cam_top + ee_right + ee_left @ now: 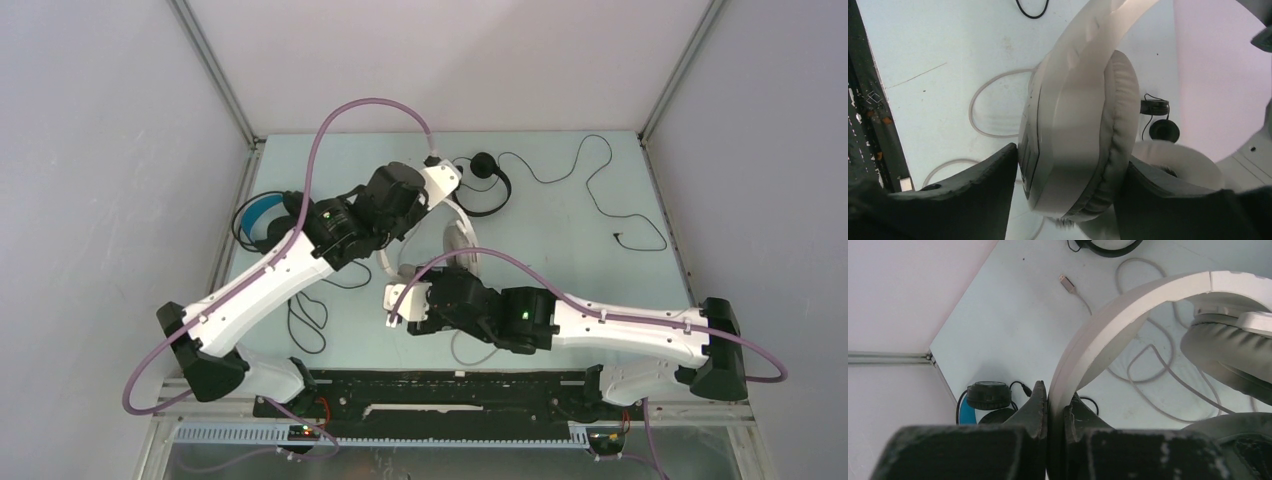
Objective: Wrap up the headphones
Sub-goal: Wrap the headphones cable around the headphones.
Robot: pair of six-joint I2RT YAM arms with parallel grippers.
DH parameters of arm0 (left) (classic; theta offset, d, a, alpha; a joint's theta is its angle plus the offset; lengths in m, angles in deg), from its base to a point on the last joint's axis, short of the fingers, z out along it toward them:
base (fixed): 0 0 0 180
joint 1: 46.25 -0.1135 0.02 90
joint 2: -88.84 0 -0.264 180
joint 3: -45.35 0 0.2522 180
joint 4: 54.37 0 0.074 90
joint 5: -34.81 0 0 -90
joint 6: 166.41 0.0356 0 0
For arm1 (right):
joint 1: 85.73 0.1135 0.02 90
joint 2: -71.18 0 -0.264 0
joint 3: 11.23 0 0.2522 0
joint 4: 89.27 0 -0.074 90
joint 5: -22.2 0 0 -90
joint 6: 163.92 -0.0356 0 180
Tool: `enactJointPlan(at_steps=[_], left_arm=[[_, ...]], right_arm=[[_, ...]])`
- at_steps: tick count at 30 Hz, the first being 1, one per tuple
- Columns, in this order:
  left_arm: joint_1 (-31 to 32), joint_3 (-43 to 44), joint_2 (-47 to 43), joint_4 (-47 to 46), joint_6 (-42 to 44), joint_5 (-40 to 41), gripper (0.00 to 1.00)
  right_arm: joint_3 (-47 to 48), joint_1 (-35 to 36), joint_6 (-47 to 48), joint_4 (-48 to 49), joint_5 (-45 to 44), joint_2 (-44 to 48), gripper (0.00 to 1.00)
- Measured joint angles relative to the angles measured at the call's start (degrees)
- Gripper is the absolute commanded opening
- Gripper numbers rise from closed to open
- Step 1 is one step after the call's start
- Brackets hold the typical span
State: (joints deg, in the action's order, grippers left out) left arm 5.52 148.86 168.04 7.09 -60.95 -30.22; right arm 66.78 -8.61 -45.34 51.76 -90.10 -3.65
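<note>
- Two grippers, both gripping the same thing. The left gripper (1055, 412) has its two dark fingers (1035, 407) pinched close on the thin band of the white headset (1128, 315).
- The right gripper (1068, 157) is spread wider, with one finger on either face of one of that headset's ear cups (1073, 130). One finger presses the hard outer shell and the other the padded cushion.
- Three headsets in all. The white headset is held between the two grippers over the middle of the table (570, 270). No part of it touches the surface.
- One grey cable (1148, 370) lies in several loose loops on the table under the white headset. Its one plug (1066, 284) lies flat towards the far side.
- The small black headset (490, 185) lies at the far middle, and its thin black lead wanders off to the right.
- The bulky black headset (262, 215), with blue lining, lies at the far left corner, well apart from the other two.
- Two arms. The left arm (260, 290) runs from its base at the near left diagonally up to the table's middle, with its wrist bent rightward over the band.
- The right arm (620, 325) stretches low and nearly level from the near right towards the left. Its wrist is just on the near side of the white headset.
</note>
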Motion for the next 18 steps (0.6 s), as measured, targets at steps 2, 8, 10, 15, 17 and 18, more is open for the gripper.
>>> enactJointPlan(at_steps=[2,8,10,15,17,18], left_arm=[[-0.2,-1.6,-0.5,-0.7,-0.6,1.3,0.0],[-0.2,-5.0,-3.3,-2.9,-3.2,5.3,0.0],[-0.3,-6.1,-5.3,-4.3,-4.2,6.8,0.0],[-1.4,-7.8,-11.0,-6.6,-8.2,8.5,0.0],[-1.8,-8.3,-13.3,-7.3,-9.7,8.5,0.0],[-1.9,-8.5,-14.1,-7.6,-10.2,8.5,0.0]], right_arm=[[0.0,-0.1,-0.7,-0.2,0.0,0.0,0.84],[0.0,0.1,-3.0,-0.7,0.0,3.4,0.87],[0.0,0.4,-4.3,-0.7,0.2,5.8,0.89],[0.0,0.0,-8.2,-0.6,2.5,11.6,0.93],[0.0,-0.4,-9.3,-0.4,3.3,13.4,0.93],[0.0,-0.5,-9.8,-0.3,3.6,13.9,0.93]])
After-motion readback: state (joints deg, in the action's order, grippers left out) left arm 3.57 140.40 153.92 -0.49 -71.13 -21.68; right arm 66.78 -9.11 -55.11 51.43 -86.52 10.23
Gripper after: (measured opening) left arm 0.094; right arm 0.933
